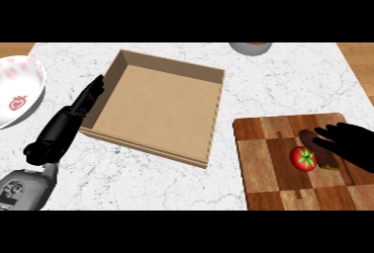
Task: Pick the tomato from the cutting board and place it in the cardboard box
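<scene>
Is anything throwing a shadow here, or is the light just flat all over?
Head view: the light is mostly even, with no glare on the counter; the cardboard box has darker inner walls along its far and left sides; a dark patch lies on the cutting board beside the tomato, under the right hand.

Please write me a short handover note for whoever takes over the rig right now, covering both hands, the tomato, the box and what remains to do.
Right hand: over the cutting board, fingers open and reaching toward the tomato; nothing gripped yet.
Left hand: fingers straight, lying along the left wall of the cardboard box; holding nothing.
Tomato: on the cutting board, right beside the right hand's fingers.
Cardboard box: open, left of the board; nothing visible inside.
Also on the counter: a white bowl at the far left, another dish at the top edge.
Done: approach only.
Left: grasp the tomato, carry it left, place it in the box.
</scene>
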